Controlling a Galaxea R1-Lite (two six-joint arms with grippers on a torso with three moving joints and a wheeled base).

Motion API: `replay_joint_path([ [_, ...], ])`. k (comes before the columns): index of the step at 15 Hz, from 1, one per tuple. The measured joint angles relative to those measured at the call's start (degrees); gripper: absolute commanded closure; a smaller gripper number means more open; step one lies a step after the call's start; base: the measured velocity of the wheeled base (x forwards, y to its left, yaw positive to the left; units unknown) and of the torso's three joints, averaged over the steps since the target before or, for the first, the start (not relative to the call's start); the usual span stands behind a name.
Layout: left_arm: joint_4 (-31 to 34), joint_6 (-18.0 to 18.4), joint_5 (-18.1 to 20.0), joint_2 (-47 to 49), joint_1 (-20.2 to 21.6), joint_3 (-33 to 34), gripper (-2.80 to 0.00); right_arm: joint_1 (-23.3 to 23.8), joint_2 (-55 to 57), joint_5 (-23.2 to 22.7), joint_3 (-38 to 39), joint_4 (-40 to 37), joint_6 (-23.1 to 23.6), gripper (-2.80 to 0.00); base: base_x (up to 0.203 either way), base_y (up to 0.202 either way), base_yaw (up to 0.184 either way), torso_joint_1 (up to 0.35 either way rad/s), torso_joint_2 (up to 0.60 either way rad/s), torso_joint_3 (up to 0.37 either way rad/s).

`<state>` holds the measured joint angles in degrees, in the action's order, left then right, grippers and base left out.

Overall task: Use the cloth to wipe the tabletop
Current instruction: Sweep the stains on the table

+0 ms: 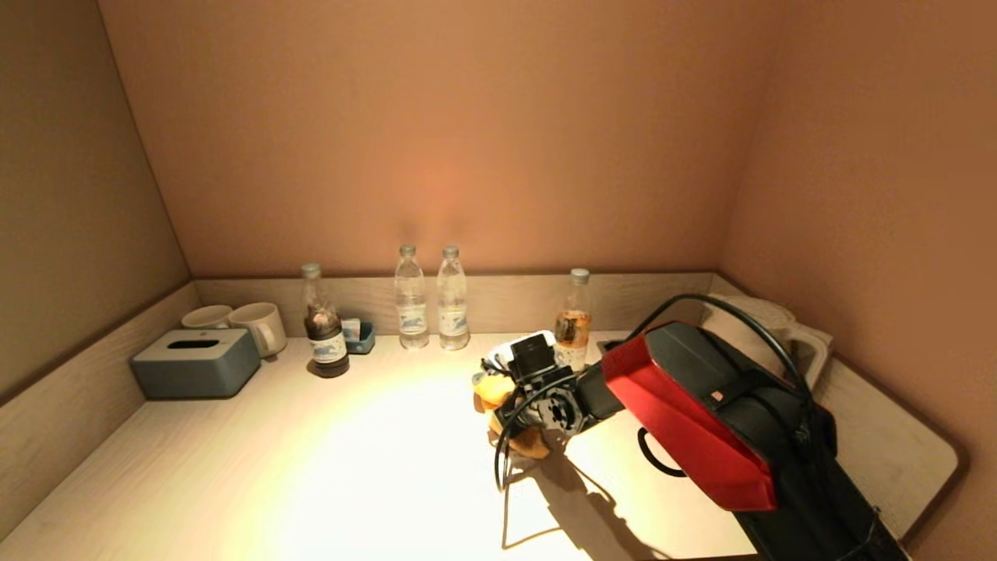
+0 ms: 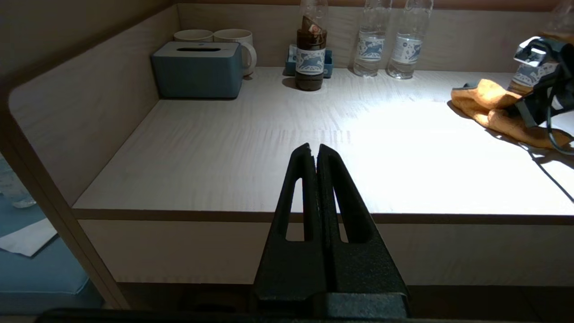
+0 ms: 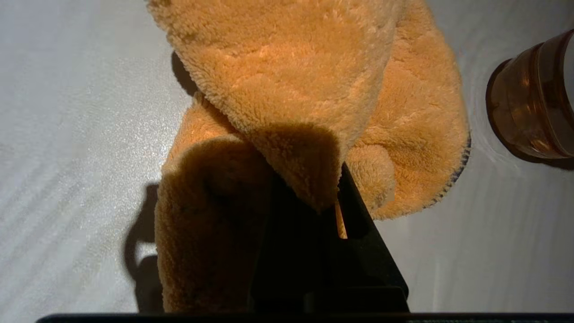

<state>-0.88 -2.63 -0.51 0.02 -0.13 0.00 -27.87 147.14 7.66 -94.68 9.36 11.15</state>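
An orange fluffy cloth (image 3: 314, 76) lies crumpled on the pale wooden tabletop (image 1: 327, 467), right of its middle; it also shows in the head view (image 1: 498, 391) and in the left wrist view (image 2: 489, 105). My right gripper (image 3: 329, 188) points down at the tabletop and is shut on a fold of the cloth, which drapes over its fingertips. My left gripper (image 2: 315, 151) is shut and empty, held off the table's front edge at the left, out of the head view.
Along the back wall stand a grey tissue box (image 1: 195, 362), two mugs (image 1: 257, 326), a dark bottle (image 1: 323, 327), two clear water bottles (image 1: 430, 300), and an amber bottle (image 1: 574, 321) close behind the cloth. A kettle (image 1: 767, 327) sits at the back right.
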Motion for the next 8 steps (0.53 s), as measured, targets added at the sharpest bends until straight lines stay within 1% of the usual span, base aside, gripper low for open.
replay_joint_path([
  [4, 0.0, 0.0, 0.0, 0.0, 0.0, 0.0, 0.00, -0.4, -5.3, -0.2, 7.6, 2.9, -0.2, 0.00, 0.000, 0.000, 0.000, 0.000, 0.00, 0.000],
  [6, 0.0, 0.0, 0.0, 0.0, 0.0, 0.0, 0.00, -2.7, -7.5, -0.4, 13.9, 4.8, -0.4, 0.00, 0.000, 0.000, 0.000, 0.000, 0.00, 0.000],
  [8, 0.0, 0.0, 0.0, 0.0, 0.1, 0.0, 0.00, -6.2, -9.0, -0.6, 18.3, 7.5, -0.6, 0.00, 0.000, 0.000, 0.000, 0.000, 0.00, 0.000],
])
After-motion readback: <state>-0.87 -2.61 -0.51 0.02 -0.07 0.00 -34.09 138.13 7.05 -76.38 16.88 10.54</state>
